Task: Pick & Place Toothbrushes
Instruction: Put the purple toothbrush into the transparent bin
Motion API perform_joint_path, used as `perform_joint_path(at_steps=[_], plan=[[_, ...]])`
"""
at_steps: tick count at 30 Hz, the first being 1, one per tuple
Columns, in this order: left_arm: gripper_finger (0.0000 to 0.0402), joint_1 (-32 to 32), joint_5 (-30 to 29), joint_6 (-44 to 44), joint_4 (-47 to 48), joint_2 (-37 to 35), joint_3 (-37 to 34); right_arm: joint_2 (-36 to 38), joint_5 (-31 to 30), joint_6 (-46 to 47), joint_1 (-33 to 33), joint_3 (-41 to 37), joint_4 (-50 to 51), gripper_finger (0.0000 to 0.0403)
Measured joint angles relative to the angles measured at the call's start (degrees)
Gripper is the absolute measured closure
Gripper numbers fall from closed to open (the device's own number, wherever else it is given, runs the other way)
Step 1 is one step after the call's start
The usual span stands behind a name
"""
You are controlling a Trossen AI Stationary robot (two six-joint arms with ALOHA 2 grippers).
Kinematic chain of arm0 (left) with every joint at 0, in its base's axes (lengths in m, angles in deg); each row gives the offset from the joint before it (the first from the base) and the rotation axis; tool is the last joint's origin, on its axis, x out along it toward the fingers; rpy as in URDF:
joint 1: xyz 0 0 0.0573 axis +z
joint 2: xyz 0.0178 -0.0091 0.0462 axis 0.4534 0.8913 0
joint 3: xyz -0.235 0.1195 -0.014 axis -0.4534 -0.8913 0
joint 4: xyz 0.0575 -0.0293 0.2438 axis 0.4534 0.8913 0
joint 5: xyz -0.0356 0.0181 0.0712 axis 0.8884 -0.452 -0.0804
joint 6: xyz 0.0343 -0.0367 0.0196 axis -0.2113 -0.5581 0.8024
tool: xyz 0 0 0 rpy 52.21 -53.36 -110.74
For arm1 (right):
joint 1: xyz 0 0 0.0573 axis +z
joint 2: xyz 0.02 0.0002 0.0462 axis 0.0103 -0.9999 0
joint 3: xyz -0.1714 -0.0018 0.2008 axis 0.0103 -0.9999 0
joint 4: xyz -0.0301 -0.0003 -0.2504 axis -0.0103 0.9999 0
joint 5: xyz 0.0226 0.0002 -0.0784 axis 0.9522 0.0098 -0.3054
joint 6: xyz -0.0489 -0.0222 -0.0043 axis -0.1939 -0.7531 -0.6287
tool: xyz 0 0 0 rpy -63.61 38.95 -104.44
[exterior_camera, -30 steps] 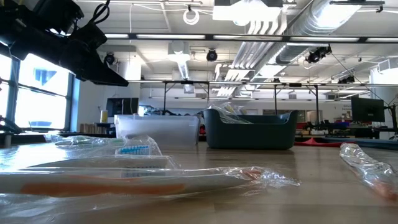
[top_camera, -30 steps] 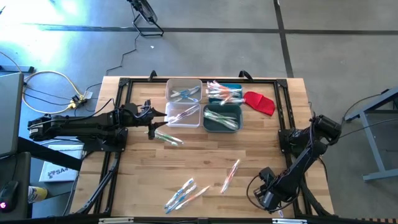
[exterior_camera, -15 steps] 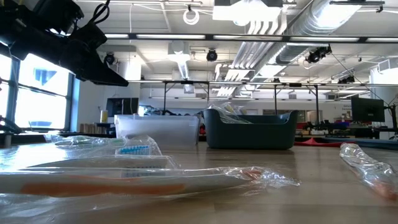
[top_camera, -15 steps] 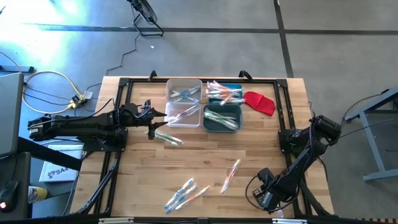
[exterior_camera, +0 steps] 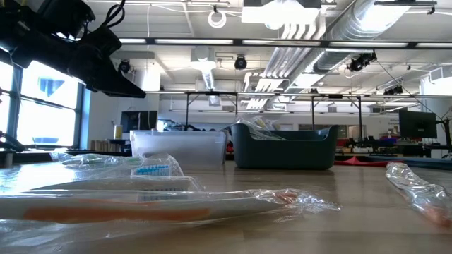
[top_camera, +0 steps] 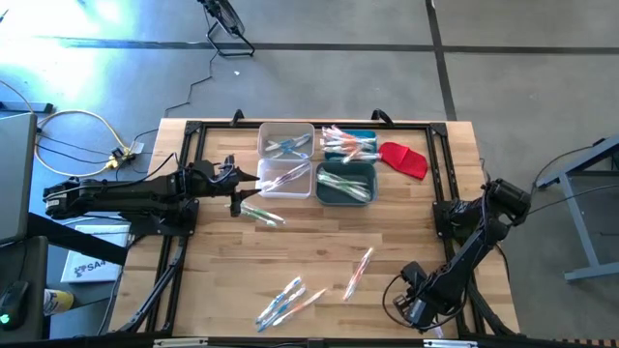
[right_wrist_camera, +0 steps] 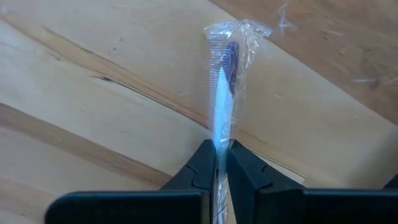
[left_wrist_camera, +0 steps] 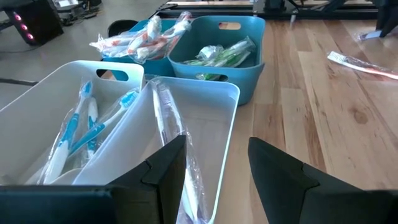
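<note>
Toothbrushes point(top_camera: 290, 302) in clear wrappers lay scattered on the near part of the wooden table point(top_camera: 406, 242), with more already sorted into the two white bins point(left_wrist_camera: 205, 118) and two teal bins point(left_wrist_camera: 242, 37) at the far side. The right gripper point(right_wrist_camera: 219, 163), low at the table's near right corner, had its fingers pinched on one wrapped toothbrush point(right_wrist_camera: 222, 93), gripping it near one end, with the rest pointing away along the wood. To do this well, it seemed wise to lift straight up before swinging, since the thin wrapper could slip. The left gripper point(left_wrist_camera: 214, 171) hung with fingers wide apart at the near white bin, holding nothing, a wrapped brush point(left_wrist_camera: 174, 134) lying inside the bin below.
</note>
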Motion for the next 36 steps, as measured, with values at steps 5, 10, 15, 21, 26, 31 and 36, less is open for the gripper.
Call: perform_joint_path(at_steps=[5,10,15,21,26,31,36], plan=[[0.0231,-0.01,0.0,-0.23,0.0,0.01,0.0,-0.02,-0.06,-0.23,0.0,-0.01,0.05,0.0388],[0.0231,-0.01,-0.02,-0.26,0.0,0.0,0.0,0.91,-1.12,-2.11,0.0,-0.08,0.55,0.0388],[0.0231,0.0,-0.02,-0.3,0.0,0.0,0.0,3.48,-8.69,-3.48,-0.28,-0.38,2.37,0.0388],[0.0231,-0.02,-0.22,-0.3,0.0,0.02,0.0,8.09,-14.14,-6.7,-1.77,-0.29,8.08,0.0388],[0.0231,-0.01,-0.2,-0.3,0.0,0.01,0.0,12.66,-17.82,-11.02,-4.22,-0.25,13.38,0.0388],[0.0231,0.0,-0.17,-0.3,0.0,0.0,0.0,17.42,-24.33,-15.72,-6.26,-0.14,16.04,0.0388],[0.0231,-0.01,-0.17,-0.28,0.0,0.0,0.0,21.66,-34.99,-23.14,-8.42,-0.12,15.75,0.0388]])
